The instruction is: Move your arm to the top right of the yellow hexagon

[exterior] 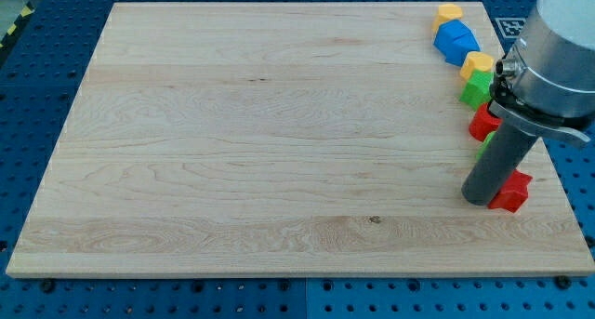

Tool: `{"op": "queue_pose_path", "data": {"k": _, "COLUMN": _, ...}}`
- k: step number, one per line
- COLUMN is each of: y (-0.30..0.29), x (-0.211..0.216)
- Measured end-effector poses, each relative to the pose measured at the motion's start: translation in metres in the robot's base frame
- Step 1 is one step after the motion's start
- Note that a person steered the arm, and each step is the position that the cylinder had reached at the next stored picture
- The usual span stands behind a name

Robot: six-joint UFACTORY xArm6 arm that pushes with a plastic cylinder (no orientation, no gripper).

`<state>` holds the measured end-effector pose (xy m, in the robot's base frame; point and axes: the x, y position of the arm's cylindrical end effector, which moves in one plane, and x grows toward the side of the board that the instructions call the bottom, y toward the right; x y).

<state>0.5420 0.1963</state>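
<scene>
Carried no pincer at all, only a straight dark rod, so had nothing to open, close or grip with. Found my tip (482, 201) resting on the board well below the yellow hexagon (479, 63), towards the view's bottom and almost straight under it. Touched, or all but touched, a red star (513, 191) lying further below the yellow hexagon and slightly to its right. Judged the task hardly begun: sat on the wrong side of the yellow hexagon, with the climb to its top right left to do, past the blocks lined up beneath it. Took the faceted yellow piece for the hexagon, though could not settle its outline firmly. Noted a green block (476, 90) some way below the yellow hexagon, and a red block (482, 124) below that, partly hidden behind the rod, shape unclear. Saw a blue block (456, 42), chunky and angular, just below and slightly right of the yellow hexagon, and another yellow block (450, 13), rounder-edged, further down and right again. Looked like matte, solid-coloured pieces throughout, thick with crisp edges. Spread away left of the yellow hexagon as a pale wooden board (260, 142), smooth with long grain lines and one small dark knot.
</scene>
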Motion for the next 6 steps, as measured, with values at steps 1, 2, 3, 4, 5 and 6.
{"op": "queue_pose_path", "data": {"k": 1, "y": 0.0, "x": -0.013}}
{"op": "queue_pose_path", "data": {"k": 2, "y": -0.035, "x": -0.052}}
{"op": "queue_pose_path", "data": {"k": 3, "y": -0.076, "x": -0.126}}
{"op": "queue_pose_path", "data": {"k": 4, "y": -0.085, "x": -0.214}}
{"op": "queue_pose_path", "data": {"k": 5, "y": -0.081, "x": -0.297}}
{"op": "queue_pose_path", "data": {"k": 6, "y": -0.068, "x": -0.35}}
